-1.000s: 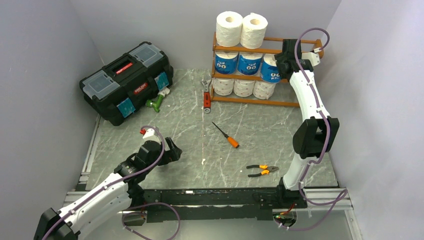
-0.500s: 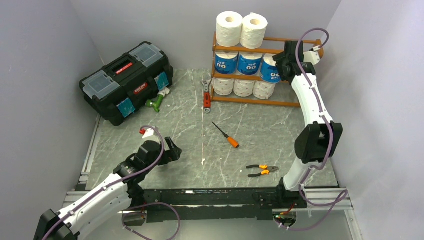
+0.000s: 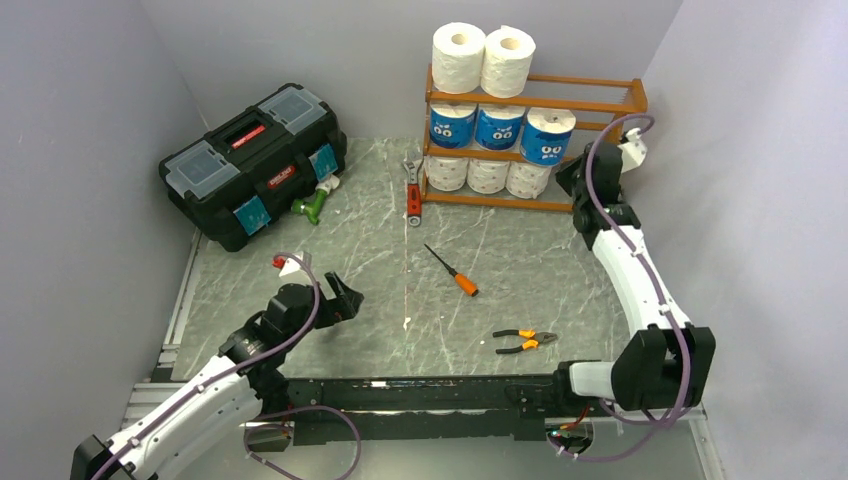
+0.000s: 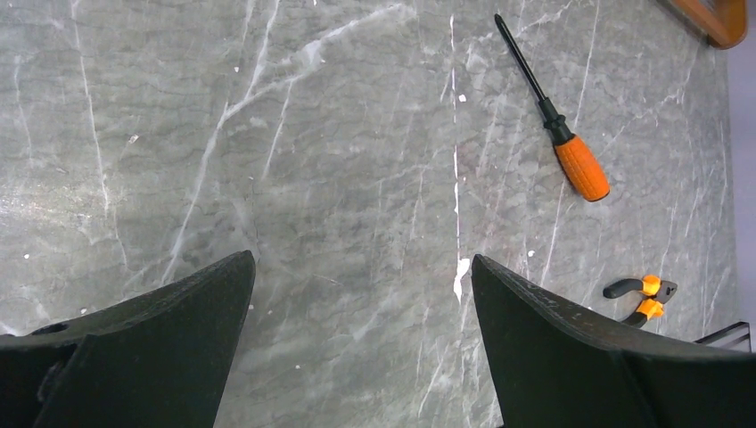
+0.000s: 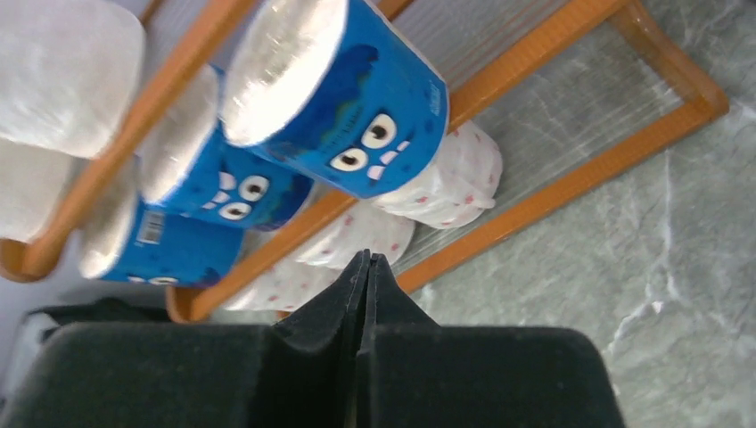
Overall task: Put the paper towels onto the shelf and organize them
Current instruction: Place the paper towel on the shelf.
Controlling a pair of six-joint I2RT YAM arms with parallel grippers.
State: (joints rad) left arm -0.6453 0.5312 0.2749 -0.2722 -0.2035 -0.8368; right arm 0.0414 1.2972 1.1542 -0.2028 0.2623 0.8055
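Orange-brown shelf (image 3: 590,103) with eight paper towels (image 3: 497,128); right tool (image 5: 367,263) together, left tool (image 4: 361,259) apart.

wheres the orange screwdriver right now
In the top view the orange screwdriver lies flat near the middle of the table, with the red wrench behind it and the pliers nearer the arms, to its right.

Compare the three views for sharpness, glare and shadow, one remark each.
Top external: soft even light, all sharp, faint shadow by the toolbox. Left wrist: screwdriver crisp; the open left gripper is dark, with little detail. Right wrist: the top of the nearest blue roll is washed out, the white roll at upper left is blurred, the shut right gripper is near black.
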